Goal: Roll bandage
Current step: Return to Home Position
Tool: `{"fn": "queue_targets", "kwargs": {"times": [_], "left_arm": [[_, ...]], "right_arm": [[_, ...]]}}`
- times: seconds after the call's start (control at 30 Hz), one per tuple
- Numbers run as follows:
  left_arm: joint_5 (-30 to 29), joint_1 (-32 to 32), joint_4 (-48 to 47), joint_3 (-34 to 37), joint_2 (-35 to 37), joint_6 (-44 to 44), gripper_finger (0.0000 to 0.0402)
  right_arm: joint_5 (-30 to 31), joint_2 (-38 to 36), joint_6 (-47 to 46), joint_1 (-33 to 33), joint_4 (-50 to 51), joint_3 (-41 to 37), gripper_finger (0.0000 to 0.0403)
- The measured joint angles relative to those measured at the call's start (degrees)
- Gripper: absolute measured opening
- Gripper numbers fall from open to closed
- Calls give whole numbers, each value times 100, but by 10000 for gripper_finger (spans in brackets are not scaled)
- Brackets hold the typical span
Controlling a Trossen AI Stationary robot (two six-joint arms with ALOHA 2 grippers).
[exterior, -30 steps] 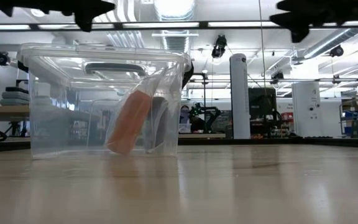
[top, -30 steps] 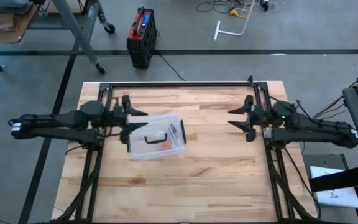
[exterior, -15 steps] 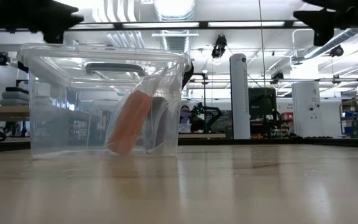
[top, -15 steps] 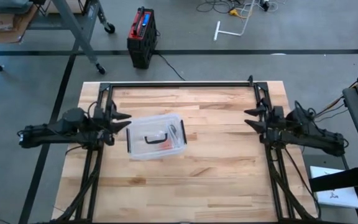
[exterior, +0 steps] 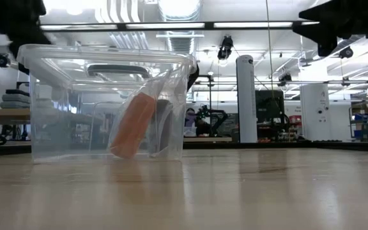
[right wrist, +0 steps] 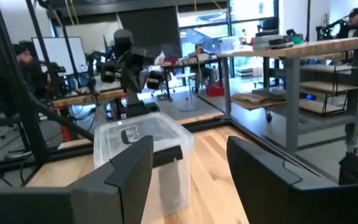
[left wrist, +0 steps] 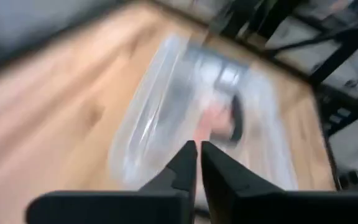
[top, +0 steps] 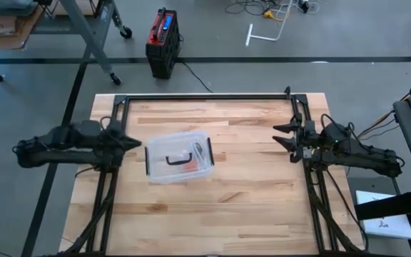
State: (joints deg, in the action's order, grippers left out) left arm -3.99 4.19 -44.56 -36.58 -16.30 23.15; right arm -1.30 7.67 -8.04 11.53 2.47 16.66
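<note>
A clear plastic box [top: 179,158] with a lid and a black handle [top: 180,160] stands on the wooden table, left of its middle. Inside it an orange roll, the bandage [exterior: 133,124], leans tilted against the box wall within a clear wrap. My left gripper [top: 133,143] is shut and hangs above the table just left of the box, tipped down toward the box [left wrist: 197,118]. My right gripper [top: 282,135] is open near the table's right edge, high above the wood, with nothing between its fingers [right wrist: 129,171]. It faces the box [right wrist: 143,144] from afar.
Black frame rails [top: 205,97] run along the table's far, left and right sides. Bare wood [top: 212,214] lies between the box and the near edge. A red-and-black case [top: 163,41] stands on the floor beyond the table. People sit in the room behind [right wrist: 199,55].
My left gripper has drawn back from over the box toward the table's left edge, tipped downward, rolled and shut its fingers on nothing. My right gripper has pulled back a little toward the right edge, staying open. The box has kept still.
</note>
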Motion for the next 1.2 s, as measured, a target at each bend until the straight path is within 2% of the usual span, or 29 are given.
{"fn": "queue_targets", "kwargs": {"times": [0.17,0.27,0.33,0.43,0.57,0.77,0.9,1.0,1.13,1.2], "left_arm": [[19,0,-2145,-683,-669,1222,9],[-22,0,-2594,-599,-1010,1361,1],[-17,0,-2292,-400,-1182,1038,3],[196,0,-1194,41,-1411,442,1],[505,-2,49,536,-1762,120,1],[301,-11,610,389,-2227,73,1],[291,-11,1688,283,-2431,-404,2],[255,-2,2556,309,-2617,-910,3],[195,0,2872,324,-2738,-1352,1],[-138,-2,2900,317,-2648,-1569,2]], "right_arm": [[2,33,3,0,-3,-2,199],[19,34,5,0,-27,-4,199],[108,36,2,0,-4,-4,199],[151,32,-8,2,-13,-4,199],[151,32,-102,2,-18,-4,199],[151,32,-52,2,-16,-4,199],[173,32,-25,2,-18,-4,199],[527,32,16,2,-16,-4,199],[641,30,14,2,3,-4,199],[638,30,71,0,-1,-4,199]]}}
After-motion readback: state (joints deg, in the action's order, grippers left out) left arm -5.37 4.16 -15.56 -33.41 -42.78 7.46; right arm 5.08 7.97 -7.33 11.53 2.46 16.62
